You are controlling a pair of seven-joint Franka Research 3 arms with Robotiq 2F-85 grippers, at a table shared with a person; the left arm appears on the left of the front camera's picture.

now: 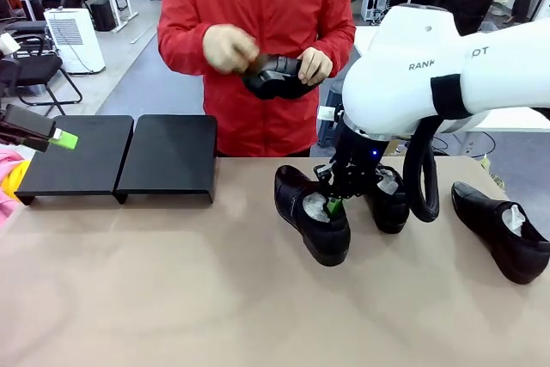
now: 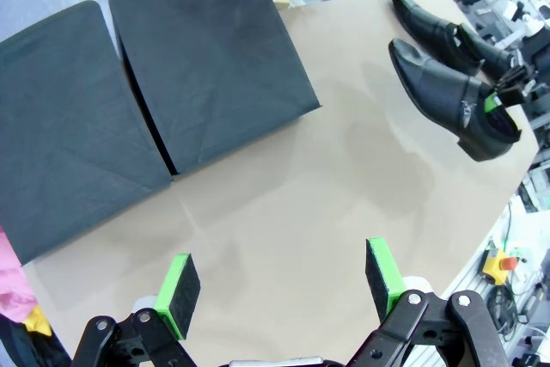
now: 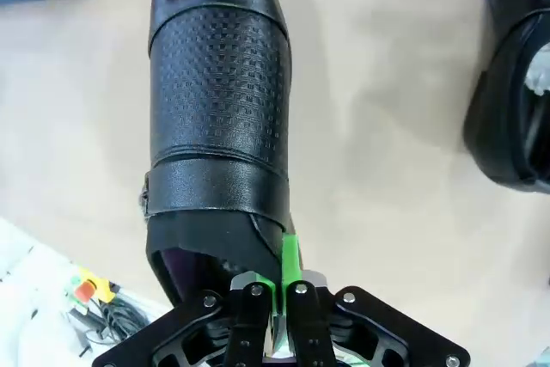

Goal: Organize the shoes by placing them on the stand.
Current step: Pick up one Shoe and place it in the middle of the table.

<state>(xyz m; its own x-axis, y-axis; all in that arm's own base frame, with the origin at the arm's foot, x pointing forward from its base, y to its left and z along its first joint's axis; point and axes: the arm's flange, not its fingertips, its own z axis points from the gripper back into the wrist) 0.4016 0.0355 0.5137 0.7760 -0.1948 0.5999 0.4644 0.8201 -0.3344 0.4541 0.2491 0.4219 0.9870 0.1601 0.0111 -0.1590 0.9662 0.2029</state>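
My right gripper [image 1: 333,205] is shut on the rim of a glossy black shoe [image 1: 309,217] at mid-table. In the right wrist view the green pads [image 3: 290,257] pinch that shoe's [image 3: 219,100] collar. I cannot tell whether it is off the table. A second shoe [image 1: 388,202] lies just behind it, and a third [image 1: 503,229] lies at the right. The person holds another shoe [image 1: 275,76] in one hand and a brush in the other. The black stand [image 1: 120,156] sits bare at the back left. My left gripper [image 2: 281,285] hovers open above the table near the stand [image 2: 129,100].
The person in a red jacket [image 1: 258,6] stands at the far edge behind the shoes. Pink and yellow cloth [image 1: 7,180] shows at the left edge. Bare table surface [image 1: 172,290] stretches between the stand and the shoes and along the front.
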